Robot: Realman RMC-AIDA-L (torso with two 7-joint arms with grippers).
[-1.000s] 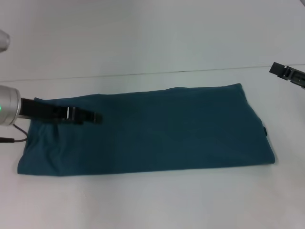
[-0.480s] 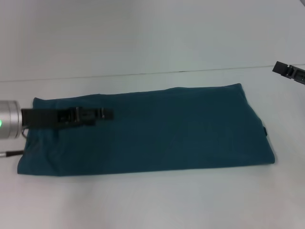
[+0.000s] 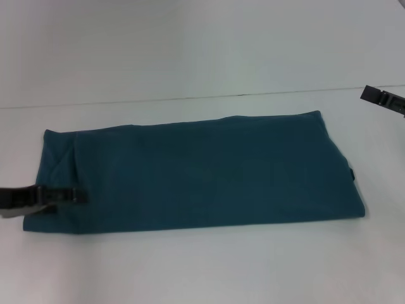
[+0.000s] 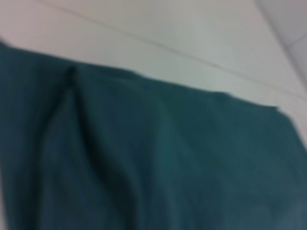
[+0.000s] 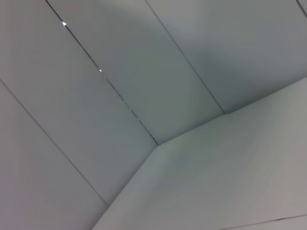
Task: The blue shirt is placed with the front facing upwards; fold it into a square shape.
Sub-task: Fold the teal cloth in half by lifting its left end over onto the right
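One wide white table [image 3: 202, 57] fills the head view from edge to edge, with a thin dark seam running across it about a third of the way down the frame. Lying flat on it, across the centre of the frame, the blue shirt [image 3: 202, 171] forms a long horizontal band, plain teal side up, with no lettering showing. Its right end slopes down to a corner at the lower right, where a small dark tab sticks out past the edge. Near its left end a soft crease runs diagonally through the cloth; the left wrist view shows the same ridge in the shirt [image 4: 158, 158], with bare table beyond the far hem.

At the lower left edge of the head view, the left gripper [image 3: 76, 196] reaches in horizontally, its dark fingers lying over the shirt's lower left corner; they are wide open and do not pinch the cloth. At the right edge of the frame, above the shirt's level and apart from it, only a small dark part of the right gripper [image 3: 384, 99] shows, and the state of its fingers cannot be told. The right wrist view shows only pale panels and seams.
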